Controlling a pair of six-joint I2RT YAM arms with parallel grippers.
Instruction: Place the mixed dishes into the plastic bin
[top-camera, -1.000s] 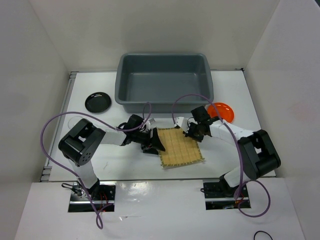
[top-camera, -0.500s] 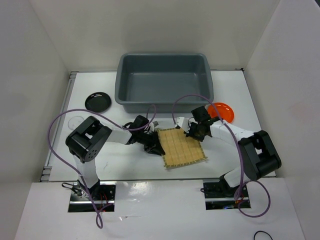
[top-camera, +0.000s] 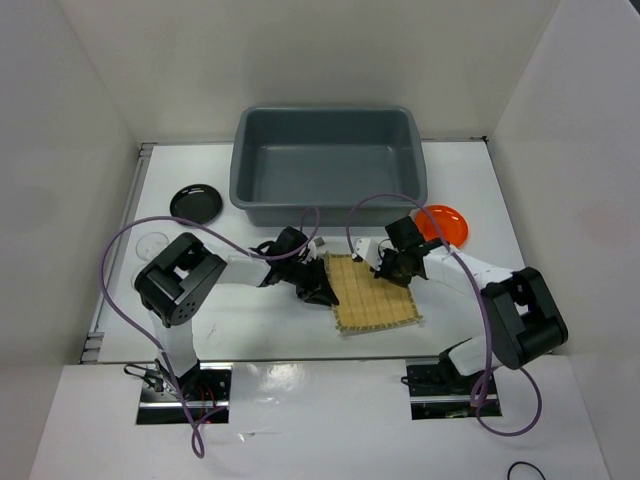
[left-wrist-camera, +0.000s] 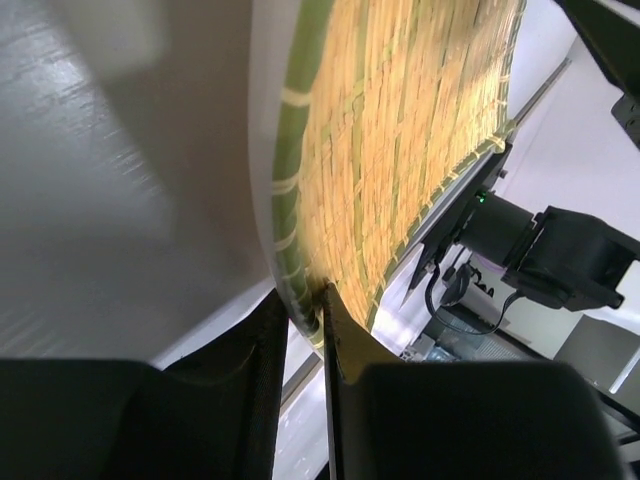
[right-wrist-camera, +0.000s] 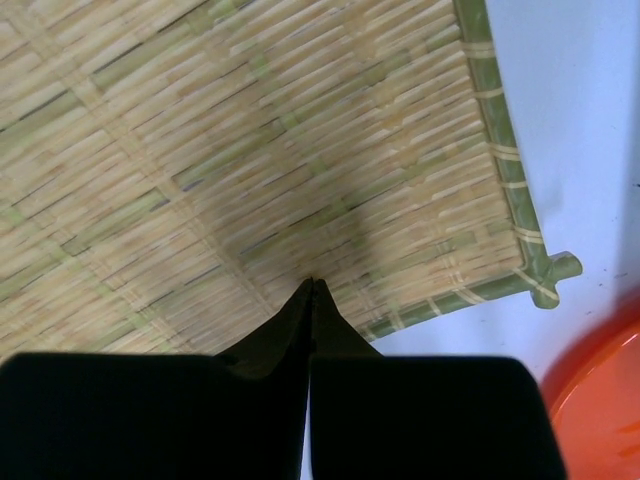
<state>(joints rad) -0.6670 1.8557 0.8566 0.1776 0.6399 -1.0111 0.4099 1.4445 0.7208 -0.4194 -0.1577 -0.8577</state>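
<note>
The small round black plate (top-camera: 196, 204) waits far left on the white desk (top-camera: 470, 180). My left hand (left-wrist-camera: 305, 305) is almost closed, pinching the green-bound left edge of the square tan woven bamboo mat (top-camera: 375, 297), which lies near centre. The large grey plastic bin (top-camera: 350, 213) beyond holds nothing, so every dish remains. My right hand (right-wrist-camera: 310, 288) is fully closed and empty, tips on the mat's far right. The small round orange plate (top-camera: 446, 221) crowds that hand.

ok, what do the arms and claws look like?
Left arm and right arm: white links, bulky black joints, each with a looping purple cable. Left claw and right claw are black and tapered. No markings visible.
</note>
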